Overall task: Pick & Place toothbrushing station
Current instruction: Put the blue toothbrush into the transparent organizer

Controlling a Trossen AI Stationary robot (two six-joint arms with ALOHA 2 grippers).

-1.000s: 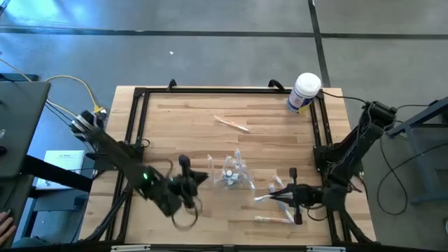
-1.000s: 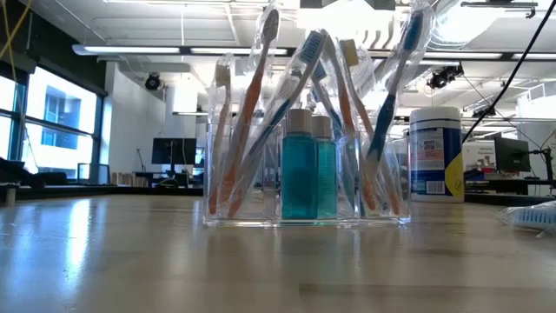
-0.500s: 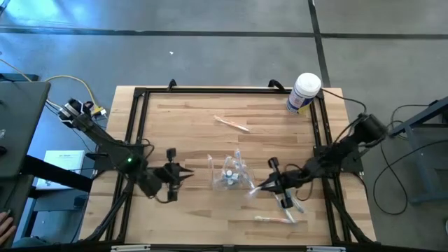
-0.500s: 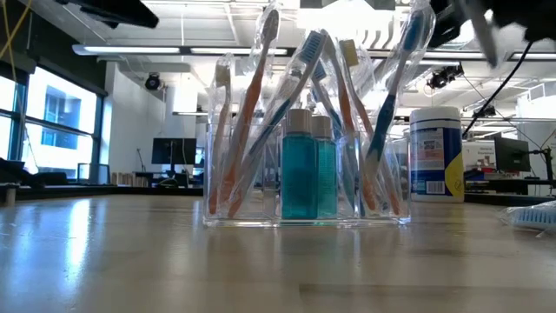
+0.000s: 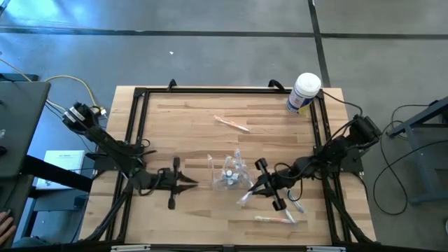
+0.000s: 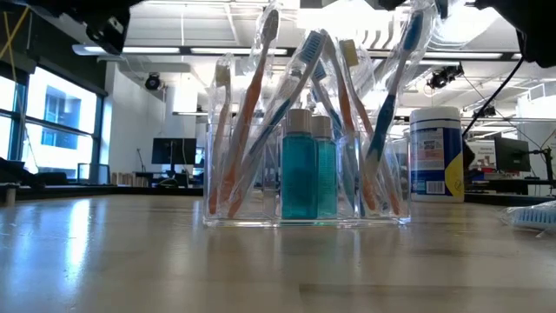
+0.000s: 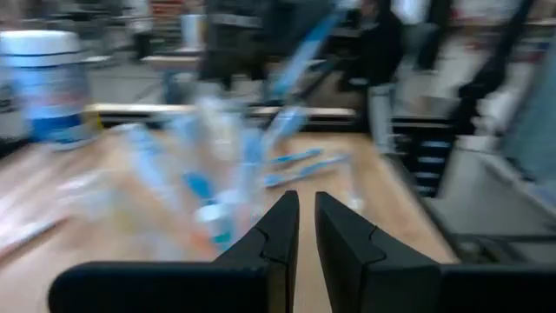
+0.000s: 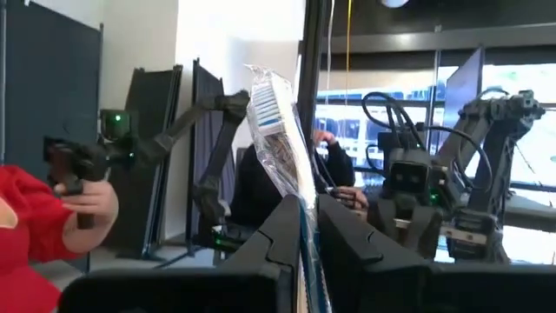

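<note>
The toothbrushing station (image 5: 229, 172), a clear plastic holder with several toothbrushes and teal bottles, stands by its base on the table's middle; it also shows in the low view (image 6: 306, 130). My right gripper (image 5: 256, 186) is just right of the holder and shut on a wrapped toothbrush (image 8: 276, 113). My left gripper (image 5: 190, 183) is left of the holder, points at it, and is shut and empty; its own view (image 7: 306, 217) shows the holder blurred ahead (image 7: 217, 174). My right gripper pinches the wrapped toothbrush by its handle (image 8: 302, 228) between its two fingers. The fingers come roughly level from the table's right. The brush head end (image 8: 265, 91) sticks out beyond the fingertips, and the toothbrush is lifted clear of the table.
A white tub with a blue label (image 5: 304, 92) stands at the far right corner. Loose toothbrushes lie on the table: one far of the holder (image 5: 232, 124), one near the front edge (image 5: 276, 219), one by my right arm (image 5: 295, 206). A black frame (image 5: 137, 126) borders the table.
My right gripper has lifted the wrapped toothbrush off the table and carried it toward the table's left, up to the holder. My left gripper has turned to point level at the holder from its left.
</note>
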